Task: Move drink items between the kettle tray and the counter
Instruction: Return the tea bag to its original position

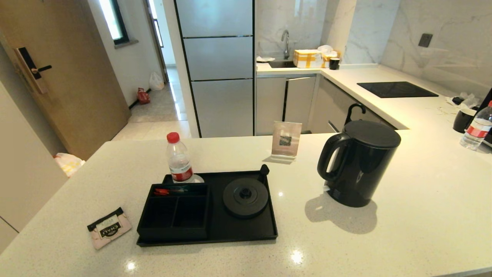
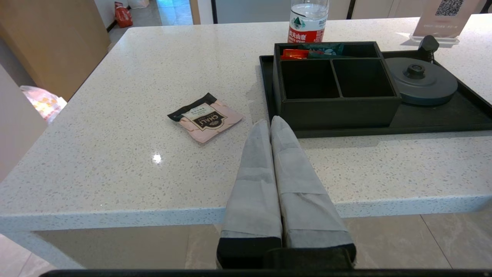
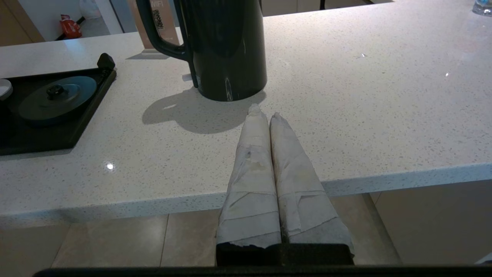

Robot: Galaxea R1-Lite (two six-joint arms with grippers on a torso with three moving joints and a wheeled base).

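The pale-pink tea sachet (image 1: 109, 228) (image 2: 205, 117) lies flat on the white counter (image 1: 403, 215), left of the black kettle tray (image 1: 246, 231) (image 2: 442, 119). The tray's round base disc (image 1: 245, 197) (image 3: 57, 97) is bare. The black kettle (image 1: 359, 162) (image 3: 226, 46) stands on the counter to the right of the tray, its handle toward the tray. My left gripper (image 2: 270, 121) is shut and empty, held back at the counter's near edge, right of the sachet. My right gripper (image 3: 263, 111) is shut and empty, just short of the kettle. Neither arm shows in the head view.
A water bottle (image 1: 179, 158) stands at the tray's back left corner. The compartment box (image 1: 175, 209) holds red and green packets (image 2: 307, 51) in its rear slot. A QR sign stand (image 1: 286, 139) sits behind the tray. A mug (image 1: 463, 120) and another bottle (image 1: 476, 129) stand far right.
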